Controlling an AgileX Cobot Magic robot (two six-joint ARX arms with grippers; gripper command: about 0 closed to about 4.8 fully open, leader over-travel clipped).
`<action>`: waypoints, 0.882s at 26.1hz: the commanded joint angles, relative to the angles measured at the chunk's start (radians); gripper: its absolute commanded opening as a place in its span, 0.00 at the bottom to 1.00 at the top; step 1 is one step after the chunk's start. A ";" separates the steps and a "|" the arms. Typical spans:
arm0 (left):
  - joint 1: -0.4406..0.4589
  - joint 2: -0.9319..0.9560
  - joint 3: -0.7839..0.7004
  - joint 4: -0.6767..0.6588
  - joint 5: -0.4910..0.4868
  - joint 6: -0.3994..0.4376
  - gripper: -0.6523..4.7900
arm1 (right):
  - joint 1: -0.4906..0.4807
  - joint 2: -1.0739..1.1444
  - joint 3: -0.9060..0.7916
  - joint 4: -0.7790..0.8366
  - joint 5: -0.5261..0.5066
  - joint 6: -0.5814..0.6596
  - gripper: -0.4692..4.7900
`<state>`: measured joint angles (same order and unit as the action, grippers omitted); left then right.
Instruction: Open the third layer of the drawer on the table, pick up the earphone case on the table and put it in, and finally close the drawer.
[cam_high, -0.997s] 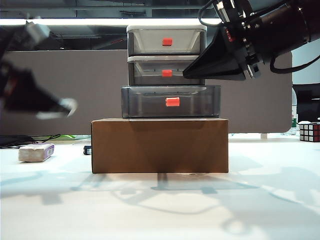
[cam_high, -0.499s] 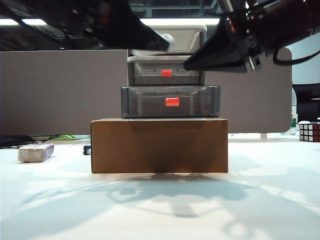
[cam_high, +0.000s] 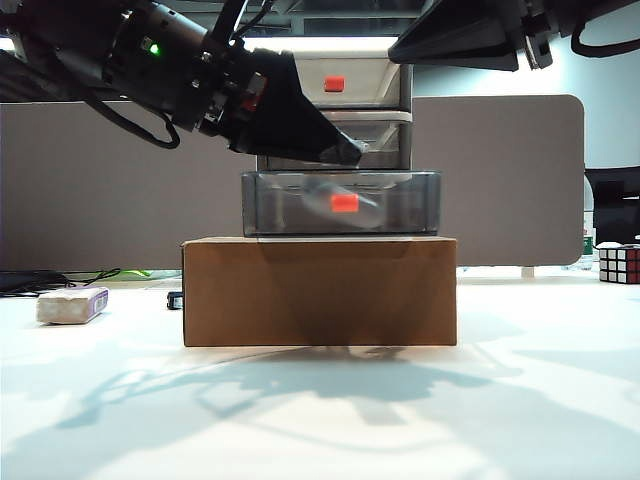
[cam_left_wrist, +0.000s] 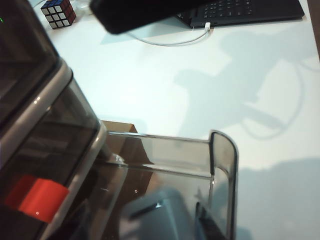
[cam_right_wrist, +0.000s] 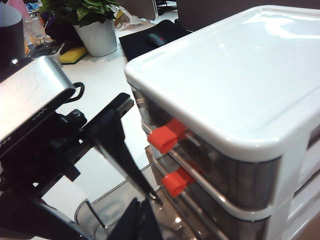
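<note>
- Left claw: reaches in from the upper left of the exterior frame, tips just over the pulled-out third layer at frame centre. In the right wrist view its two black fingers stand apart with nothing between them.
- Right claw: top right of the exterior frame, above the drawer and clear of it. Only a dark wedge shows, and it is closed.
- Earphone case: a pale blur behind the smoky front wall, so judged to be inside the third layer. How it lies cannot be read.
- The drawer stands on a brown cardboard box, not on the counter.

Risks, as judged:
- If the case lies propped against a wall, it may ride up and jam under the tier above when the layer is pushed in.
- The left claw sits low over the rim. Drawing back at a slant could hook the wall and drag the light unit along the box.
- Nothing braces the unit. A closing push on the red handle may slide the whole stack back, or off the box, instead of seating the layer.
- Both arms crowd the same spot, so they could clash.
</note>
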<state>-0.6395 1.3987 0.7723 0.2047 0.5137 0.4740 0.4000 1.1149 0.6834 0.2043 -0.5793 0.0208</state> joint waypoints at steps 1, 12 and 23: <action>0.000 -0.016 0.009 0.010 -0.005 -0.024 0.57 | 0.000 -0.004 0.005 -0.015 0.001 -0.003 0.09; 0.000 -0.261 0.009 -0.435 0.077 -0.292 0.11 | 0.000 -0.003 0.005 -0.005 0.001 -0.021 0.09; -0.002 -0.149 0.003 -0.472 0.047 -0.302 0.11 | 0.000 -0.003 0.005 0.002 0.019 -0.021 0.09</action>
<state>-0.6403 1.2377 0.7723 -0.2844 0.5732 0.1818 0.4000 1.1141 0.6834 0.1898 -0.5713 0.0029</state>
